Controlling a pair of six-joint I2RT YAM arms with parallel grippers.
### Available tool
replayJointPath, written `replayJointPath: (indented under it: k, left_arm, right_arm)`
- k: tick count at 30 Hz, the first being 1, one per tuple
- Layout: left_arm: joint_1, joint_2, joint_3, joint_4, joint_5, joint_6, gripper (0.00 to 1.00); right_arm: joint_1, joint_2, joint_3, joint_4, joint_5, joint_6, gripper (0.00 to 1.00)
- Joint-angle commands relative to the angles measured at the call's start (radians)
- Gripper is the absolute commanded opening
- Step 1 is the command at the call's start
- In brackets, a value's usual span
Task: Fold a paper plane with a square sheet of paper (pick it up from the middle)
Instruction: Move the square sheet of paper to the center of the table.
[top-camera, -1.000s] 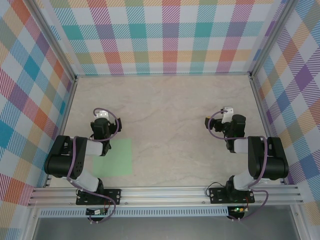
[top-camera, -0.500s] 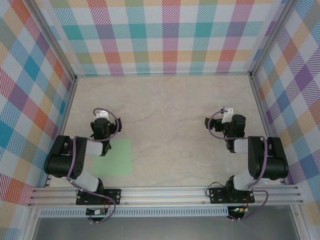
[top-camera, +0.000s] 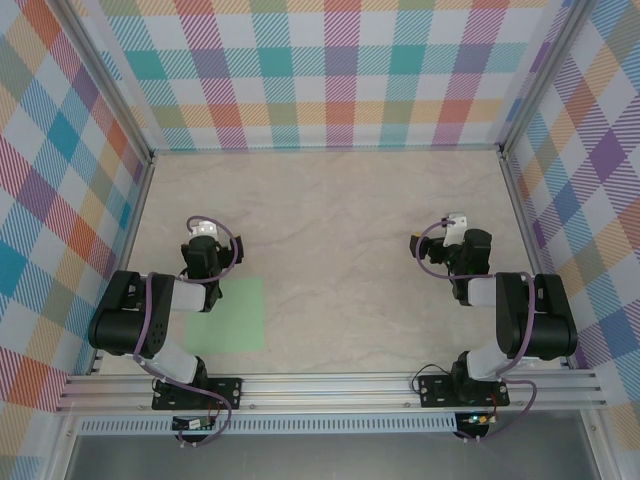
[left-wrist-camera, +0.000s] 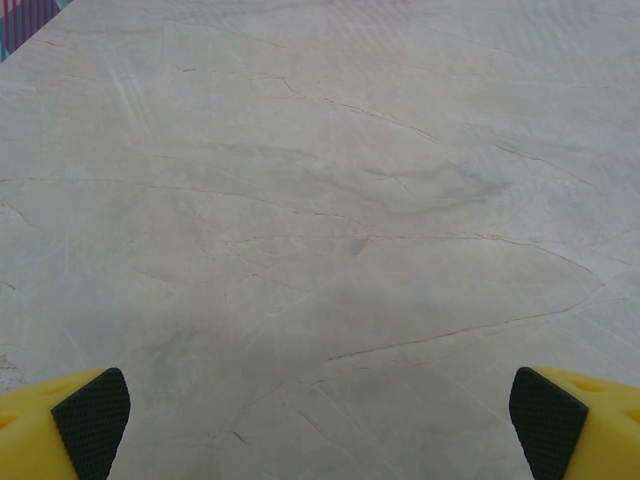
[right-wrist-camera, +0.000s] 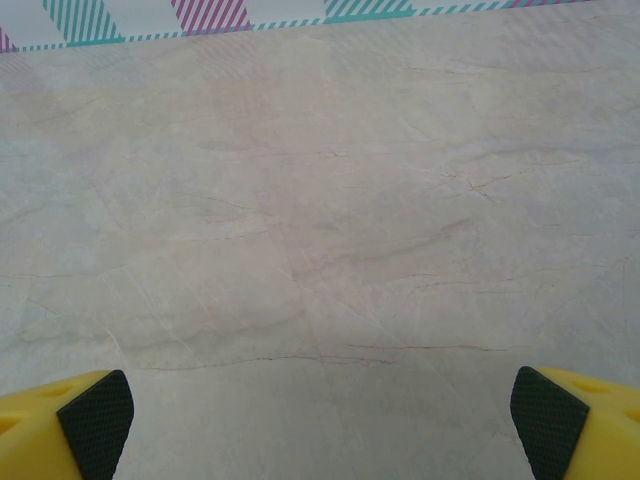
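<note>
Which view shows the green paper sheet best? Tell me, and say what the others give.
The top external view: the square sheet of paper lies flat on the table, its left part hidden under the left arm. The wrist cameras give marble tabletop past the open left gripper and the open right gripper.

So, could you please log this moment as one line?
sheet: flat, unfolded, untouched | left claw: open, empty | right claw: open, empty

One square sheet of paper (top-camera: 232, 315) is lying at the bench's (top-camera: 330, 220) near-left corner; two arms (top-camera: 150, 320) (top-camera: 525, 325) are carrying two tools, left tool (left-wrist-camera: 320, 425) and right tool (right-wrist-camera: 320, 425).
</note>
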Motion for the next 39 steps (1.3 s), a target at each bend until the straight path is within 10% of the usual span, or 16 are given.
replayJointPath:
  k: [1, 10, 14, 26, 33, 39]
  left_arm:
    - [0.01, -0.01, 0.02, 0.021, 0.035, -0.012, 1.0]
    - [0.01, -0.014, 0.029, 0.005, 0.081, 0.004, 1.0]
    - [0.01, -0.119, 0.143, -0.288, 0.191, 0.039, 1.0]
    - [0.017, -0.638, 0.05, -0.483, 0.082, -0.162, 1.0]
    - [0.017, -0.841, 0.125, -0.855, 0.096, -0.36, 1.0]
    - [0.019, -0.815, 0.177, -1.096, 0.176, -0.527, 1.0]
  right_arm:
    - [0.0, 0.0, 0.01, 0.04, -0.023, -0.011, 1.0]
    - [0.0, 0.0, 0.01, 0.039, -0.022, -0.01, 1.0]
    - [0.005, -0.023, 0.018, 0.008, -0.033, -0.021, 1.0]
    - [0.008, -0.35, 0.322, -0.935, 0.056, 0.345, 1.0]
    - [0.02, -0.216, 0.442, -1.043, -0.448, 0.57, 1.0]
    - [0.131, -0.189, 0.484, -1.155, -0.346, 0.565, 1.0]
